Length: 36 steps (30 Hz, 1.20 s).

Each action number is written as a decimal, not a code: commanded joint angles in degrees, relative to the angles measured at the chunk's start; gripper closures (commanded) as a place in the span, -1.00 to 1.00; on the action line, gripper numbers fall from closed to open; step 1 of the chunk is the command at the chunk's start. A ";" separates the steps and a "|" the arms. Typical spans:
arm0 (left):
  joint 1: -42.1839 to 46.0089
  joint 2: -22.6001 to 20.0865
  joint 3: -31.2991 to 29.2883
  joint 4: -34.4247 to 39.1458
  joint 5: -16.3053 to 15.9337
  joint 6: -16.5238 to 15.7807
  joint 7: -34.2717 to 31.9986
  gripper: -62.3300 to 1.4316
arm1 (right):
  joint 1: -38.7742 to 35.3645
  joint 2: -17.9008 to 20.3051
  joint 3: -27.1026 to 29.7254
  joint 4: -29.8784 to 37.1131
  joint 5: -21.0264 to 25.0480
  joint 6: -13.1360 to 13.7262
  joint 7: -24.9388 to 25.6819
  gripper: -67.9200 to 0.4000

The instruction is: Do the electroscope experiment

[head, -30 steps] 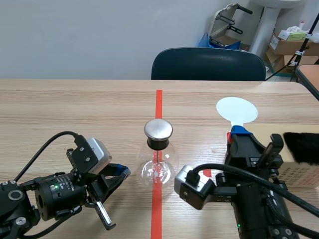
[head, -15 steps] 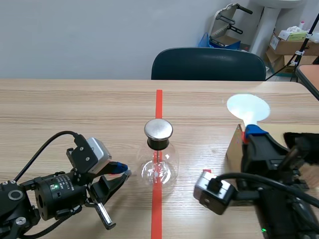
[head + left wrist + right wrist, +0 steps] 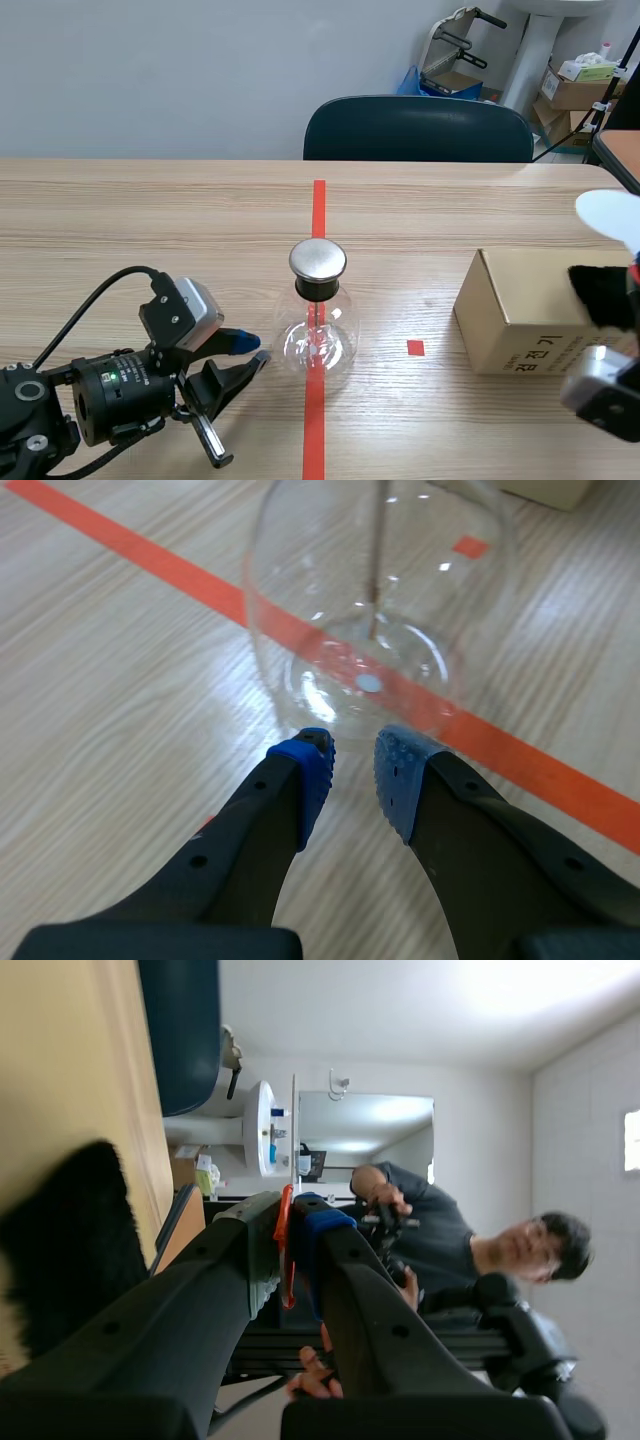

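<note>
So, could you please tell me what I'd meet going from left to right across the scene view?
The left gripper → flask → box → white disc.

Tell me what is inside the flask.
A thin rod hangs down inside the flask from its black stopper, ending above the bottom. What hangs at its tip cannot be made out. The rod's top is hidden in the stopper.
</note>
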State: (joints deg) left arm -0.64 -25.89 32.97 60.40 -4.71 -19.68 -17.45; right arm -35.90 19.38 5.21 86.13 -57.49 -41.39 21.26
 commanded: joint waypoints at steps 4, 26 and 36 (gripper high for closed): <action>0.02 0.13 -0.26 1.20 -0.59 -1.55 -1.05 0.49 | 0.83 0.31 5.79 -0.90 9.84 -3.47 13.18 0.93; 11.78 -12.59 -0.15 13.18 -12.20 -3.78 -19.15 0.45 | 11.34 -3.08 13.27 -24.92 19.43 -3.47 38.69 0.93; 16.74 -20.65 -0.20 13.94 -12.02 -4.07 -31.43 -0.24 | 11.78 -5.05 13.27 -26.91 9.31 -3.47 31.01 0.93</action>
State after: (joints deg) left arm 16.05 -46.50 32.93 73.47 -16.53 -23.73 -48.03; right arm -24.34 13.76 18.26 58.33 -48.69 -41.56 52.42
